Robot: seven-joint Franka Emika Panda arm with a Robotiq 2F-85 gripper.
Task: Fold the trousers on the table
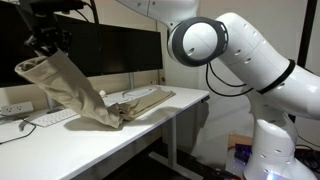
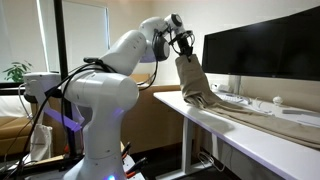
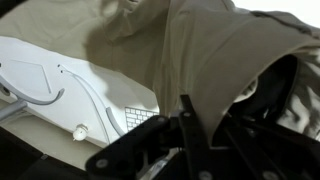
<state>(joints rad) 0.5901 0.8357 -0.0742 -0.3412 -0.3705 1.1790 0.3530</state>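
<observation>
The gripper (image 1: 47, 46) holds the trousers (image 1: 68, 88) by one end, length slanting downward.

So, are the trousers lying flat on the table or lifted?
Partly lifted: the claw holds one end of the trousers in the air; the rest trails on the table.

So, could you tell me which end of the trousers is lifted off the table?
The end gripped by the fingers hangs raised in front of the monitor; the other end of the trousers lies flat on the table.
</observation>
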